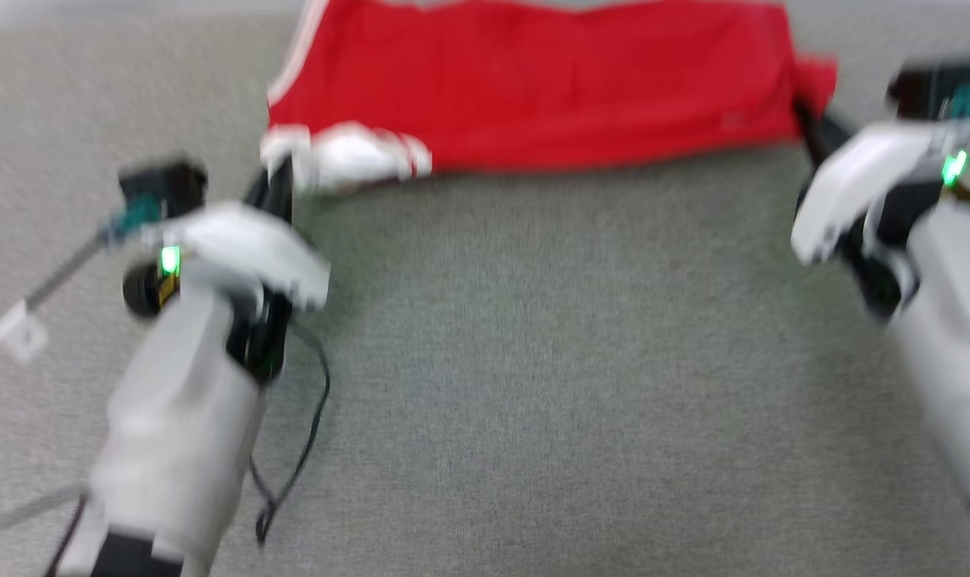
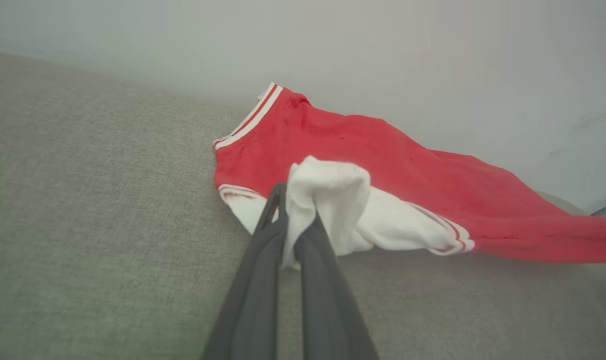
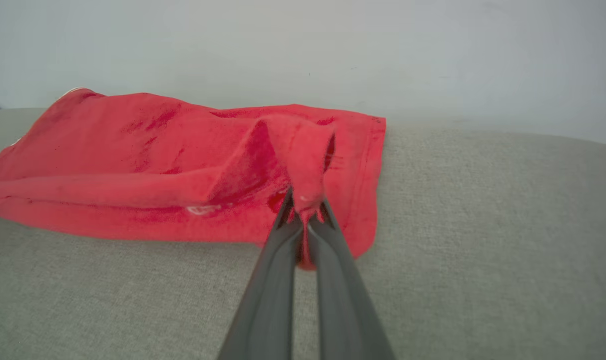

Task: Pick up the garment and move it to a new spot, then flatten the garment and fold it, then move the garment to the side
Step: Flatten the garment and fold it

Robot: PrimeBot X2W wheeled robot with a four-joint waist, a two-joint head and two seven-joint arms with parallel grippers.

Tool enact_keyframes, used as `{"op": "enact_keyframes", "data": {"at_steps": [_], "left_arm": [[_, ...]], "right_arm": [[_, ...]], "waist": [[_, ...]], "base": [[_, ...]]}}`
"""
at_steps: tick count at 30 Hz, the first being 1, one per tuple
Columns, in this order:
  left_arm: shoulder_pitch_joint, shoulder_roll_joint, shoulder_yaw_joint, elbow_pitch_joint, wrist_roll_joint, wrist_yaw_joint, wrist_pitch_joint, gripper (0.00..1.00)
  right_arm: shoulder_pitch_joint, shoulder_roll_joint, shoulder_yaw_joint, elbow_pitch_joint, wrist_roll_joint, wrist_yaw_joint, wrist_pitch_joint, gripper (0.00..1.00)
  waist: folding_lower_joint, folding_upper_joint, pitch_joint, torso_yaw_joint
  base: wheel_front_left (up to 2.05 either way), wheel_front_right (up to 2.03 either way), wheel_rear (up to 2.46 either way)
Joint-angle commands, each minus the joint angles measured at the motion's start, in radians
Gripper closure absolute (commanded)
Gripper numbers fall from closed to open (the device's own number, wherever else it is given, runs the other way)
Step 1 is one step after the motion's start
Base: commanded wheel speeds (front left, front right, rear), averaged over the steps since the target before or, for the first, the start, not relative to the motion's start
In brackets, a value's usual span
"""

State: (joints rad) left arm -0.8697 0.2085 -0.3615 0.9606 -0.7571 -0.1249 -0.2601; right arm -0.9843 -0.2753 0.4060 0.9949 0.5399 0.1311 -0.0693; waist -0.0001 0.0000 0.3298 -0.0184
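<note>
Garment (image 1: 533, 88) lies on grey fabric (image 1: 533, 361); left gripper (image 2: 290, 210) jaws pinch its white corner, right gripper (image 3: 307, 212) jaws pinch its red corner.

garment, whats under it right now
The garment lies on the grey fabric surface, visible along its near edge. Whatever is directly beneath is covered by the cloth. The left gripper pinches its white corner, the right gripper its red corner.

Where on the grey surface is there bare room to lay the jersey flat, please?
The broad grey surface is bare between the left fingers and right fingers, up to the near edge of the jersey. It is crowded along the wall, where both pinch the jersey's corners, and near the black cable.
</note>
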Motion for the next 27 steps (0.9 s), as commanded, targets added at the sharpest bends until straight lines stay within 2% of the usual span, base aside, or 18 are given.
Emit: {"op": "enact_keyframes", "data": {"at_steps": [1, 4, 9, 14, 18, 21, 24, 27], "left_arm": [[0.038, 0.013, 0.010, -0.018, -0.001, -0.002, -0.006, 1.00], [0.176, 0.032, 0.042, -0.107, 0.004, 0.014, -0.005, 1.00], [0.404, 0.068, 0.072, -0.296, 0.011, 0.074, -0.005, 1.00], [0.627, 0.106, 0.092, -0.563, -0.002, 0.183, 0.044, 1.00], [0.781, 0.144, 0.105, -0.818, -0.003, 0.284, 0.113, 1.00], [0.865, 0.175, 0.110, -0.991, 0.008, 0.352, 0.167, 1.00], [0.920, 0.205, 0.119, -1.126, 0.016, 0.402, 0.212, 1.00], [0.949, 0.225, 0.124, -1.208, 0.018, 0.431, 0.249, 1.00]], "right_arm": [[0.043, -0.005, 0.005, -0.013, 0.017, -0.001, -0.003, 1.00], [0.140, -0.024, 0.020, -0.063, 0.041, -0.001, 0.002, 1.00], [0.306, -0.063, 0.014, -0.166, 0.071, -0.001, 0.011, 1.00], [0.474, -0.100, -0.040, -0.298, 0.064, -0.001, 0.034, 1.00], [0.611, -0.114, -0.126, -0.439, 0.032, -0.001, 0.083, 1.00], [0.718, -0.100, -0.210, -0.570, -0.008, -0.001, 0.149, 1.00], [0.818, -0.070, -0.299, -0.720, -0.062, -0.001, 0.246, 1.00], [0.901, -0.033, -0.379, -0.862, -0.110, -0.001, 0.354, 1.00]], "waist": [[0.0001, 0.0000, -0.078, 0.002], [0.0001, 0.0000, -0.126, -0.004], [0.0001, 0.0000, -0.202, -0.007], [0.0001, 0.0000, -0.269, -0.010], [0.0001, 0.0000, -0.298, -0.009], [0.0001, 0.0000, -0.307, -0.009], [0.0001, 0.0000, -0.306, -0.011], [0.0001, 0.0000, -0.302, -0.014]], "base": [[0.00, 0.00, 0.00], [0.00, 0.00, 0.00], [0.00, 0.00, 0.00], [0.00, 0.00, 0.00], [0.00, 0.00, 0.00], [0.00, 0.00, 0.00], [0.00, 0.00, 0.00], [0.00, 0.00, 0.00]]}}
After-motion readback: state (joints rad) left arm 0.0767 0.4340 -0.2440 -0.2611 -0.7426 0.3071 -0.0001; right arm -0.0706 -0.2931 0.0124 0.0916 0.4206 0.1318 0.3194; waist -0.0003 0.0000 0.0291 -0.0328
